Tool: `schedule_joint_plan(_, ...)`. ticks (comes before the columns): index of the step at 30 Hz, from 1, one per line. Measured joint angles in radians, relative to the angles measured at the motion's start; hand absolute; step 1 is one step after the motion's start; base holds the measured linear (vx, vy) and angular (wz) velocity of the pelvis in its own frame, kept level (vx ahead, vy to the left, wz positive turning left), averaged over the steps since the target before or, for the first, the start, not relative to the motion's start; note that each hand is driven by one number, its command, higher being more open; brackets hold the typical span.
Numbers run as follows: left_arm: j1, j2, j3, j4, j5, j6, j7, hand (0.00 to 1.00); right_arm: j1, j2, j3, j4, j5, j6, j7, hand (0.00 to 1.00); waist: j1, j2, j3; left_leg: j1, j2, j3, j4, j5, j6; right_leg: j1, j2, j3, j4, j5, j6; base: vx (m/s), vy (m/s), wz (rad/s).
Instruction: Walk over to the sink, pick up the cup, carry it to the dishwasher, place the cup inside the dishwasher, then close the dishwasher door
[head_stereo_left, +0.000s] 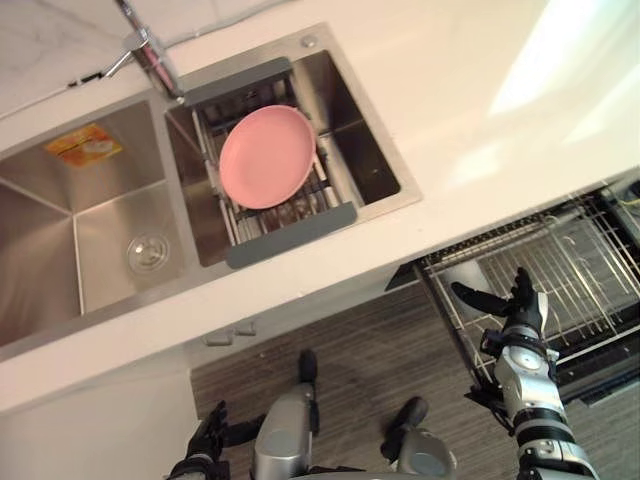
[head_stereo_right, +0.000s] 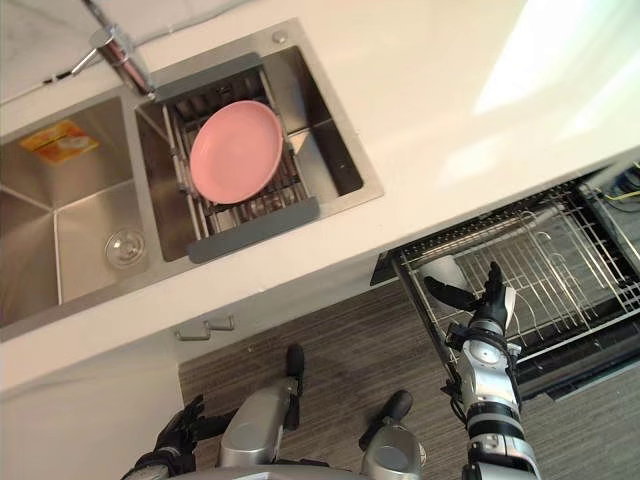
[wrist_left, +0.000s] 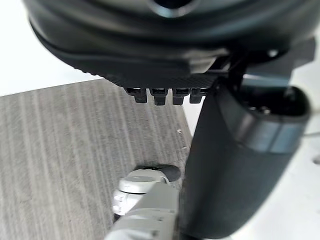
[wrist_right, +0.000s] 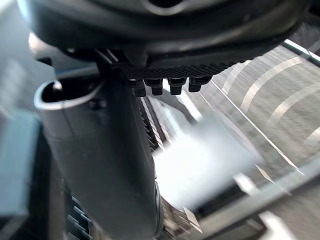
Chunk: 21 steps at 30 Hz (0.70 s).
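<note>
Dishwasher rack (head_stereo_right: 560, 265) clear from above; cup (head_stereo_right: 440, 268) occupies its left corner; counter (head_stereo_right: 430, 130) edge borders it.

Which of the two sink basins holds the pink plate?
The right basin, the one nearer the dishwasher rack. The pink plate lies on a grey drainer in it; the left basin has a bare drain.

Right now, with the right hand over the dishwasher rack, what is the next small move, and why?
Probably draw the right hand back, clear of the rack. What looks like the cup sits in the rack's corner, the hand is open beside it holding nothing, and the rack stands pulled out.
</note>
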Motion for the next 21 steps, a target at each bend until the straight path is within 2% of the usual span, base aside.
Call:
schedule_joint_plan(3,0.02,-0.002,0.042,0.013,-0.006,0.031,0.008,1.0,0.081,0.019,-0.043,-0.165,0.044,-0.016,0.06,1.0,-0.032,-0.02,-0.045,0.011,0.027,0.05,0.077,-0.059,-0.006,0.008,0.013,0.059,-0.007,0.001,-0.001,0.04,-0.016,-0.56)
schedule_joint_plan(8,0.048,-0.024,0.111,0.041,-0.073,0.049,0.05,1.0,0.157,0.053,-0.169,-0.29,0.265,-0.037,0.221,1.0,-0.074,-0.041,-0.095,0.035,0.083,0.093,0.17,-0.127,-0.02,0.045,0.056,0.118,-0.036,0.002,-0.007,0.01,-0.039,-0.38)
schedule_joint_plan(12,0.055,-0.058,0.17,0.07,-0.09,0.042,0.062,1.0,0.211,0.106,-0.182,-0.45,0.487,-0.046,0.362,1.0,-0.101,-0.034,-0.105,0.047,0.109,0.099,0.183,-0.13,-0.025,0.063,0.087,0.126,-0.047,0.004,-0.026,-0.04,-0.053,-0.1)
schedule_joint_plan(14,0.056,-0.074,0.183,0.086,-0.102,0.042,0.073,1.0,0.262,0.158,-0.161,-0.598,0.616,-0.049,0.489,1.0,-0.107,-0.025,-0.118,0.05,0.118,0.1,0.18,-0.129,-0.027,0.079,0.091,0.114,-0.049,0.0,-0.033,-0.06,-0.016,0.09)
schedule_joint_plan(15,0.056,-0.078,0.186,0.095,-0.102,0.043,0.073,1.0,0.275,0.169,-0.15,-0.633,0.633,-0.049,0.522,1.0,-0.108,-0.021,-0.124,0.052,0.118,0.1,0.178,-0.129,-0.027,0.084,0.091,0.108,-0.049,-0.003,-0.035,-0.04,0.004,0.3)
schedule_joint_plan(16,0.059,-0.082,0.191,0.109,-0.102,0.046,0.075,1.0,0.3,0.194,-0.118,-0.694,0.652,-0.049,0.578,1.0,-0.122,-0.019,-0.138,0.053,0.118,0.112,0.176,-0.134,-0.011,0.097,0.085,0.085,-0.049,-0.007,-0.032,0.0,0.013,0.55)
schedule_joint_plan(17,0.062,-0.08,0.193,0.114,-0.102,0.057,0.081,1.0,0.325,0.219,-0.09,-0.742,0.655,-0.05,0.631,1.0,-0.131,-0.022,-0.152,0.057,0.135,0.182,0.176,-0.14,0.006,0.11,0.073,0.053,-0.045,-0.013,-0.025,0.01,0.013,0.68)
schedule_joint_plan(19,0.064,-0.07,0.19,0.132,-0.101,0.066,0.084,1.0,0.335,0.219,-0.049,-0.766,0.654,-0.05,0.701,1.0,-0.135,-0.016,-0.171,0.057,0.158,0.283,0.186,-0.131,0.016,0.118,0.05,0.006,-0.033,-0.019,-0.014,0.05,0.079,0.82)
schedule_joint_plan(21,0.063,-0.081,0.181,0.145,-0.101,0.079,0.085,1.0,0.322,0.193,-0.003,-0.755,0.644,-0.045,0.727,1.0,-0.119,0.0,-0.181,0.05,0.142,0.29,0.196,-0.116,0.015,0.125,0.023,-0.02,-0.009,-0.028,0.005,0.04,0.135,0.56)
